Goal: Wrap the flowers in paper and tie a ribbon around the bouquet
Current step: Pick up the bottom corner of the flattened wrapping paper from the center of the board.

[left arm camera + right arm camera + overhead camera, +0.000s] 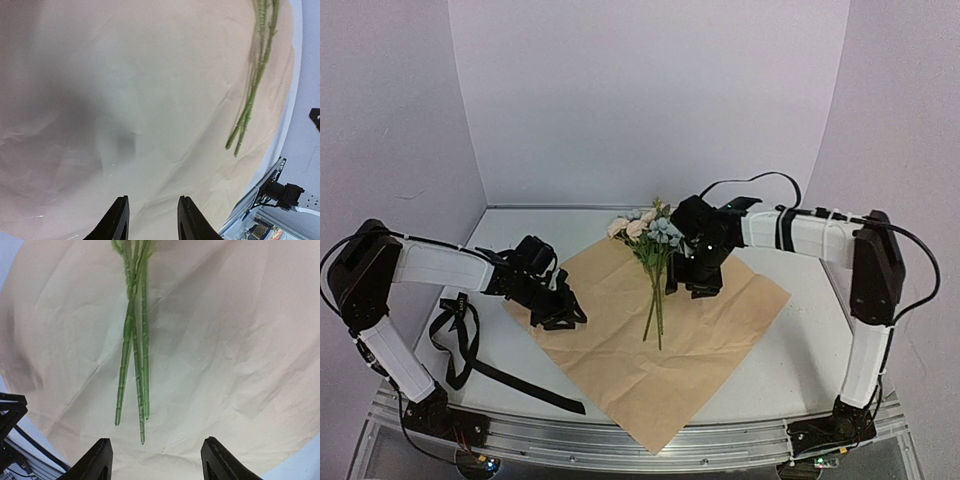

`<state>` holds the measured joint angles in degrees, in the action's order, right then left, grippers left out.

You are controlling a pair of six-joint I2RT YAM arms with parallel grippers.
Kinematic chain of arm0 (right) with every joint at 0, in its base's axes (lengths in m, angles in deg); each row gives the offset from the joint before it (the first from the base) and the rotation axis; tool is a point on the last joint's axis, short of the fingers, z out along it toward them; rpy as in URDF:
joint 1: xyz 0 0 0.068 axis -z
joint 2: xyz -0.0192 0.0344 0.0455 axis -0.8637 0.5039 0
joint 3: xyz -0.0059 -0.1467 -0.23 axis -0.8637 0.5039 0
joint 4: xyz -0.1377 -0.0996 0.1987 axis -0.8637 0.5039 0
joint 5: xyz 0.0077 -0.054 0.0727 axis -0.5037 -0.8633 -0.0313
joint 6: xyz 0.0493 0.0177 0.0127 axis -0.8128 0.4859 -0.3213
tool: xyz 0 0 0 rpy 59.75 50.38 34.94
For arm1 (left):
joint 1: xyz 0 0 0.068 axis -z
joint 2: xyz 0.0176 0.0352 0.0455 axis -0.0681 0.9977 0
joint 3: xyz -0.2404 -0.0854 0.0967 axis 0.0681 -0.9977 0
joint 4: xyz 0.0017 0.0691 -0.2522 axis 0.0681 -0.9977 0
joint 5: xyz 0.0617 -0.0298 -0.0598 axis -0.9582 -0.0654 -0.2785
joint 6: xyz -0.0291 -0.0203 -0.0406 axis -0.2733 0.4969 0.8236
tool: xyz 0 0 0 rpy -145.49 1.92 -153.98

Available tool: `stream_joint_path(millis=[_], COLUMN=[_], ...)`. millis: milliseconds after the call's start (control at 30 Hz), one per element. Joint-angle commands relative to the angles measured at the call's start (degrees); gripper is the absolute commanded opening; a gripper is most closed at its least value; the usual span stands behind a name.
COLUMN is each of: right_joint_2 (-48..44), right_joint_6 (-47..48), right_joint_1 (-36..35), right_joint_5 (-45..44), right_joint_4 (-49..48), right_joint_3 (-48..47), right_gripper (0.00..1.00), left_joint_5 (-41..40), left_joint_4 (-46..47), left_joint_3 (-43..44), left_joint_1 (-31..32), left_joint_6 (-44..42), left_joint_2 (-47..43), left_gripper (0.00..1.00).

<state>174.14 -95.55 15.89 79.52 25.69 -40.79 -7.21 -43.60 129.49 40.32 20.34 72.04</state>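
Flowers [655,250] lie down the paper [720,320], blooms at twelve o'clock. Your left gripper [153,200] and right gripper [156,442] both gape empty; pinch the paper's nine o'clock corner and fold it over them.

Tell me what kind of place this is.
Probably a robot lab cell: white walls box in a table, left arm and right arm bolted at its edge, flowers lying on paper.

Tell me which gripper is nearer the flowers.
Right. The right gripper is over the paper right beside the flowers, jaws open, stem ends just ahead of its fingertips. The left gripper is near the paper's left edge, well apart from the stems.
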Motion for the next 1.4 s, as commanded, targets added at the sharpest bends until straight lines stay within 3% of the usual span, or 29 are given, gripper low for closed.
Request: stream_joint_path(millis=[0,233,500,667,900,1200,1367], right_joint_2=[-11.3,-27.1,-34.8,-35.7,-34.1,-37.8,-33.6], right_joint_6=[-5.5,-17.3,-30.8,-38.9,-50.4,-58.1,-60.4], right_joint_1=[-2.2,-7.0,-14.0,-17.4,-20.5,-26.8,-27.8], right_joint_5=[1.7,0.9,-0.8,-1.4,-2.2,-5.5,-6.0], right_joint_4=[-7.1,-20.4,-34.1,-40.1,-54.2,-54.0,-61.4], right_joint_3=[14.9,39.2,57.0,62.8,69.6,72.5,72.7], right_gripper=[0.63,0.69,0.79,0.83,0.81,0.80,0.66], left_joint_5=[0.1,3.3,5.6,4.9,3.0,2.7,2.7], left_joint_4=[0.0,6.1,13.8,14.9,12.6,10.7,10.7], left_joint_3=[5.5,10.7,8.7,6.6,7.1,8.3,8.0], left_joint_1=[4.1,10.6,11.9,12.0,12.0,12.0,12.0], left_joint_6=[-2.7,-4.9,-3.8,-2.9,-3.8,-4.8,-4.9], left_joint_2=[-2.4,6.5,16.4,17.7,17.6,18.1,17.6], left_gripper=[0.36,0.31,0.23,0.22,0.22,0.21,0.21])
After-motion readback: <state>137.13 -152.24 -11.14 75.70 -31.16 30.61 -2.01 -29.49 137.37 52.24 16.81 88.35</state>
